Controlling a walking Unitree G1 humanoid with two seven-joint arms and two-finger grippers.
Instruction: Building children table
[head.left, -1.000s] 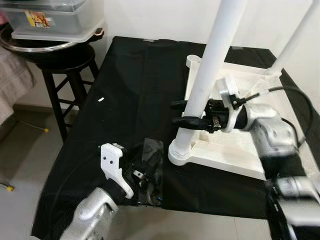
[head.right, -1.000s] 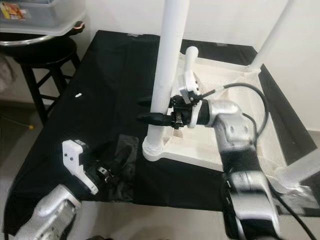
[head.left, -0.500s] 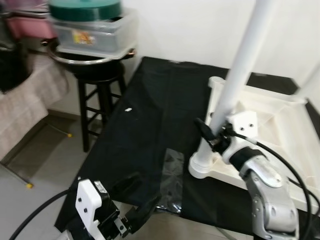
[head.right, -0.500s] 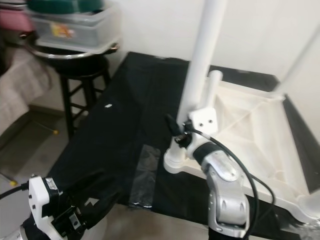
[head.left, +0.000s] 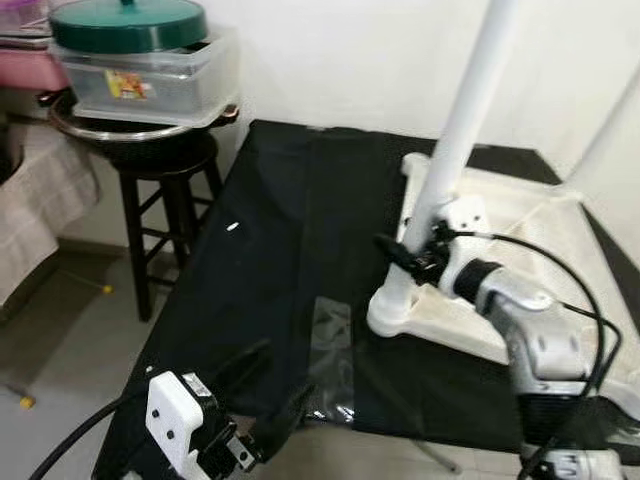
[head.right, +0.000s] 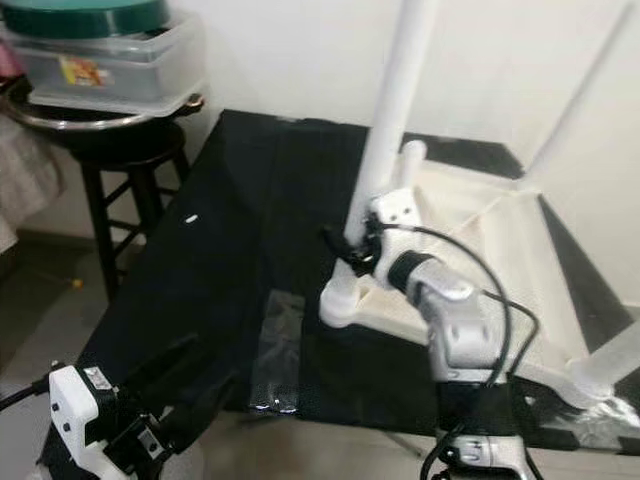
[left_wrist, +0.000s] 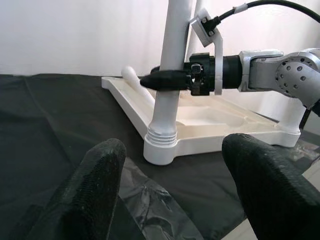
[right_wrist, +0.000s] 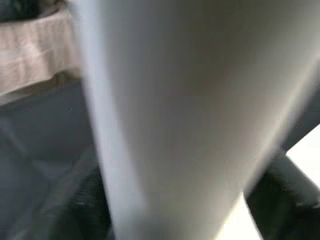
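Note:
The white children's table top (head.left: 530, 250) lies upside down on a black cloth. A white table leg (head.left: 455, 150) stands upright in its near-left corner socket (head.left: 392, 312). My right gripper (head.left: 392, 252) is shut on this leg a little above the socket, one black finger (left_wrist: 167, 80) crossing in front of it. The leg (right_wrist: 180, 120) fills the space between the fingers in the right wrist view. My left gripper (head.left: 266, 392) is open and empty at the cloth's near edge, pointing towards the leg's base (left_wrist: 161, 146).
A second white leg (head.right: 585, 95) rises at the far right corner, and another socket (head.right: 608, 362) lies near right. Clear plastic film (head.left: 330, 345) lies on the cloth. Left of the table, a dark stool (head.left: 165, 170) carries a green-lidded plastic box (head.left: 140, 60).
The camera has pulled back and turned, bringing more of the stool and box into view. My left gripper is still at the cloth's near edge. The right gripper stays on the leg.

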